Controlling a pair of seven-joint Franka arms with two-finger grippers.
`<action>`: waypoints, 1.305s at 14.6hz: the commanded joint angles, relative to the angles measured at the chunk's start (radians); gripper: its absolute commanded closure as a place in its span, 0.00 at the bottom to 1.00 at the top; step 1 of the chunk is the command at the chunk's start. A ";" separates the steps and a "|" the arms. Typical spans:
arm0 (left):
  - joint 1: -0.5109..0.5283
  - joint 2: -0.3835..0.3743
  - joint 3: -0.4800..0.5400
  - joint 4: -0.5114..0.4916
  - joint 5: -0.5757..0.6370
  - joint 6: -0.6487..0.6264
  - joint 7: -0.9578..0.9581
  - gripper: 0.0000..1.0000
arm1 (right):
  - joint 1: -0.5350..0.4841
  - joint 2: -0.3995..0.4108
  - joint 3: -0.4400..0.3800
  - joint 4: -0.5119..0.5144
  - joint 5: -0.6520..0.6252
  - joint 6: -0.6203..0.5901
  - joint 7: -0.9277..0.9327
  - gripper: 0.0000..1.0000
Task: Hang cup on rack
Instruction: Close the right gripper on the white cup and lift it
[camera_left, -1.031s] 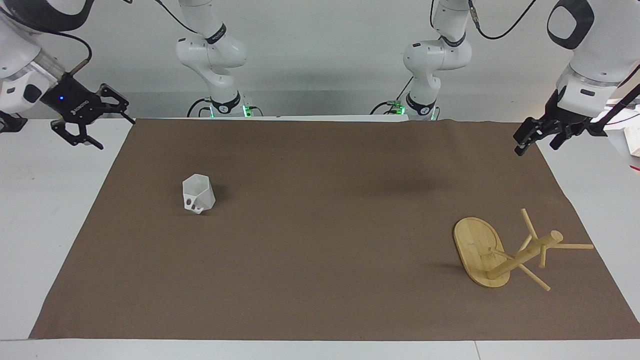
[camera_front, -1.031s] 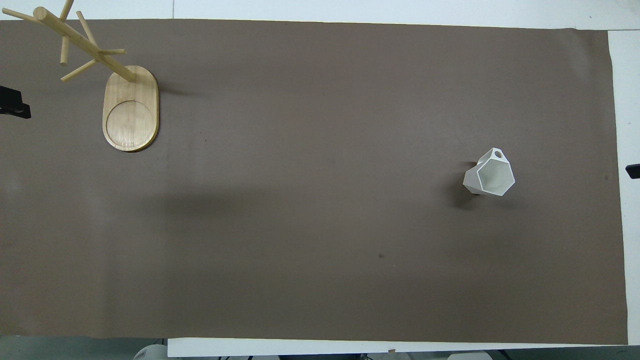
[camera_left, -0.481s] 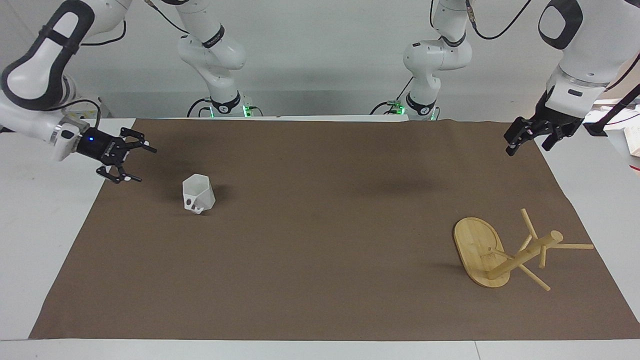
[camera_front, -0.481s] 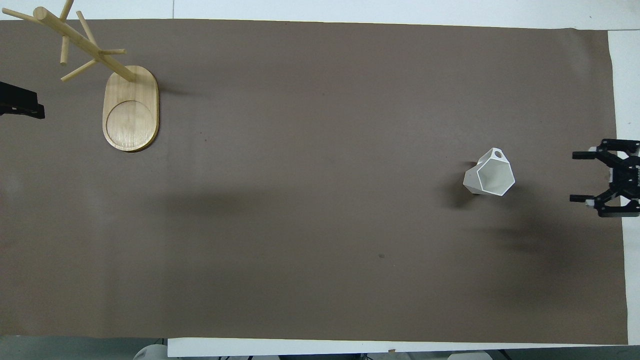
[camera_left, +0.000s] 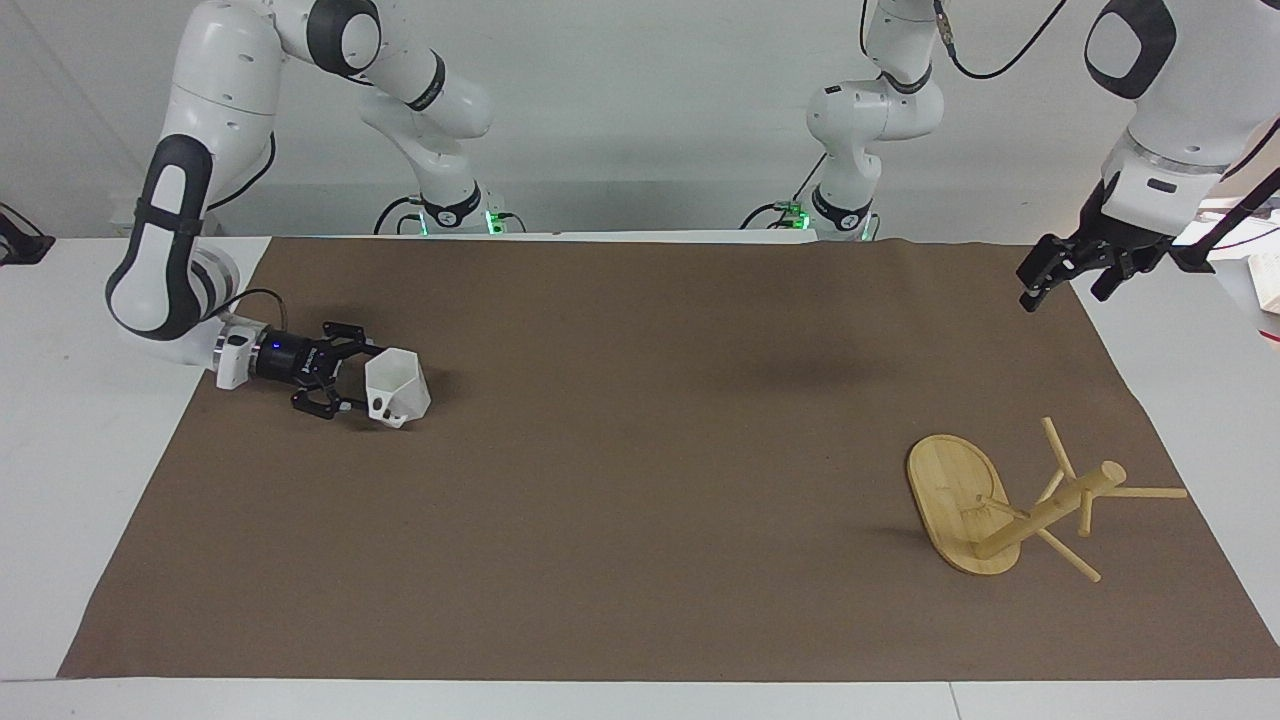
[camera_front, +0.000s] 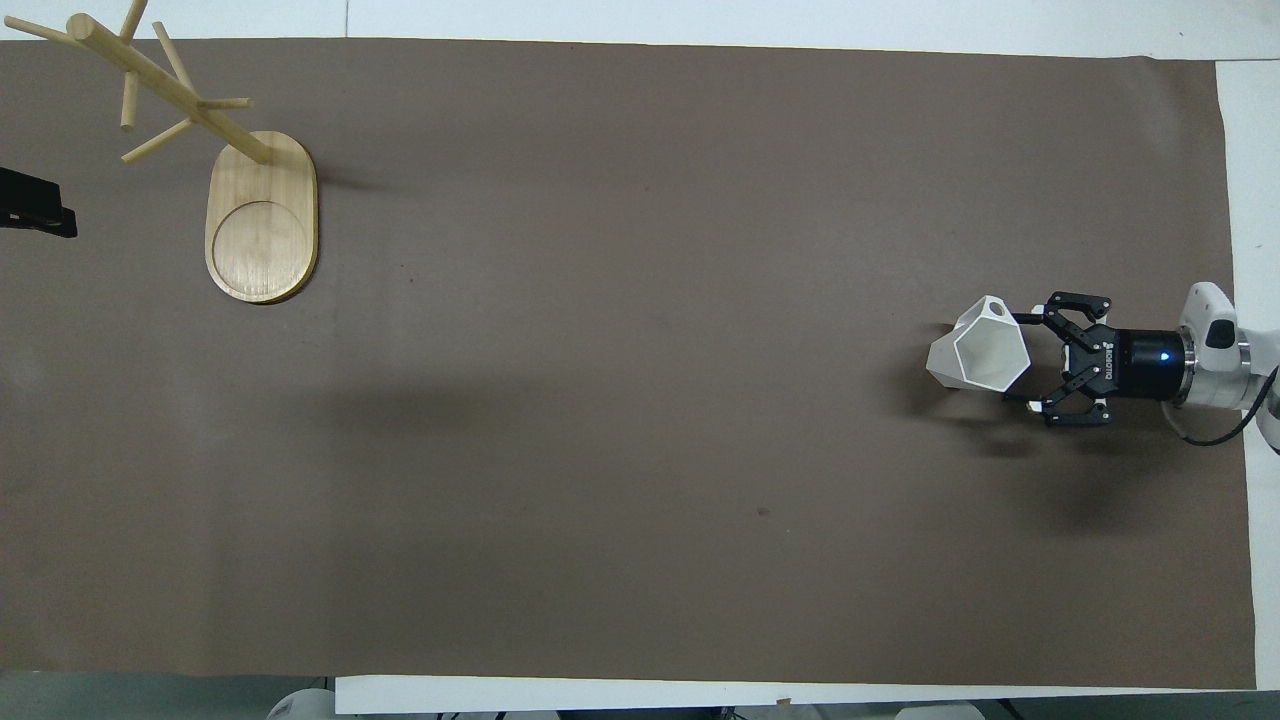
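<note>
since the earlier frames the right gripper (camera_left: 352, 385) has swung down from the table's edge and now lies low and level beside the one white faceted cup (camera_left: 397, 387), fingers spread wide with the tips (camera_front: 1022, 320) reaching along the cup's sides toward the left arm's end of the table; whether they touch the cup cannot be told, and nothing is clamped. that single cup sits tilted on the brown mat (camera_left: 640, 560), its hexagonal rim up and its small pierced handle turned away from the robots. white lettering runs along the gripper's black body but it cannot be read, and a blue light glows on its wrist. at the left arm's end of the mat stands one bamboo mug rack (camera_left: 1010, 505), farther from the robots than the cup, with an oval base, a round post and five thin pegs visible. the left gripper (camera_left: 1065, 270) hangs in the air over the mat's corner near its own base, well apart from the rack, waiting; its fingers cannot be judged. two arms are at the table in all.
</note>
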 joint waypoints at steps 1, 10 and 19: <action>0.000 -0.009 0.005 -0.009 0.006 0.002 0.007 0.00 | -0.009 0.013 -0.001 -0.011 0.027 -0.015 -0.056 0.00; 0.000 -0.011 0.005 -0.012 0.008 -0.016 0.006 0.00 | 0.063 0.011 0.002 -0.034 0.073 -0.006 -0.123 0.00; 0.006 -0.019 0.005 -0.020 0.008 -0.021 0.003 0.00 | 0.124 0.008 0.005 -0.054 0.075 -0.004 -0.179 0.61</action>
